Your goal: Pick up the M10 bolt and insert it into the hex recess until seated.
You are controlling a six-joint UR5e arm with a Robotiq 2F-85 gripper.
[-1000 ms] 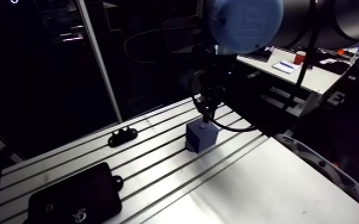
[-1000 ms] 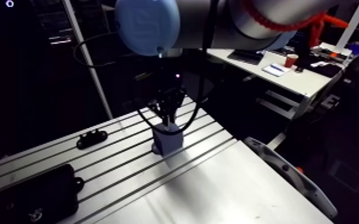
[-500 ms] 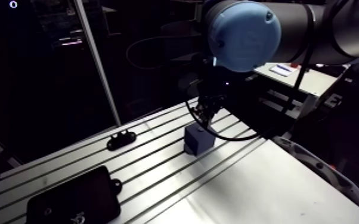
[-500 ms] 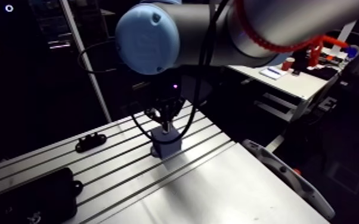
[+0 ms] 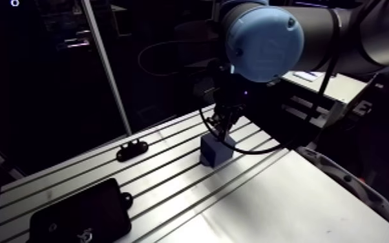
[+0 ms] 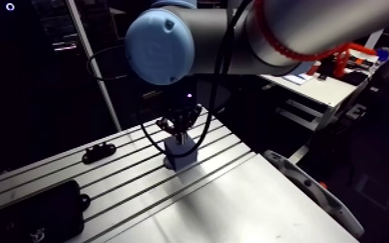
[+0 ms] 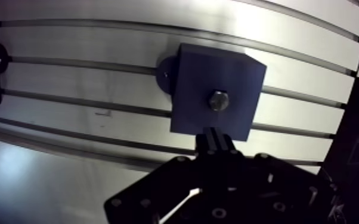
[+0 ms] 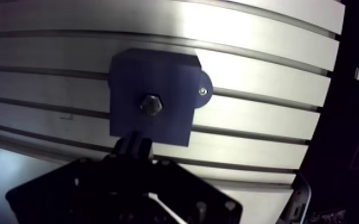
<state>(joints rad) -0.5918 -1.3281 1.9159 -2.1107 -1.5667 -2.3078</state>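
Observation:
A blue block [image 7: 194, 71] stands on the slotted table [image 5: 268, 194], fixed by a round tab at one side. A metal M10 bolt [image 7: 218, 100] sits in the recess in the block's top face, its hex head showing, and nothing holds it. My gripper [image 7: 214, 138] hangs just above the block, a little back from the bolt. Its two fingers are pressed together with nothing between them. In the arm view the gripper [image 5: 223, 129] comes down over the blue block [image 5: 215, 152].
A small black clamp piece [image 5: 132, 150] lies on the table to the left of the block. A larger flat black box [image 5: 81, 216] sits near the table's front left corner. A smooth metal sheet [image 6: 236, 207] covers the right part of the table.
Earlier the gripper was higher above the block's top; now it stands a little lower, clear of the bolt. The block has not moved. The arm camera has shifted slightly.

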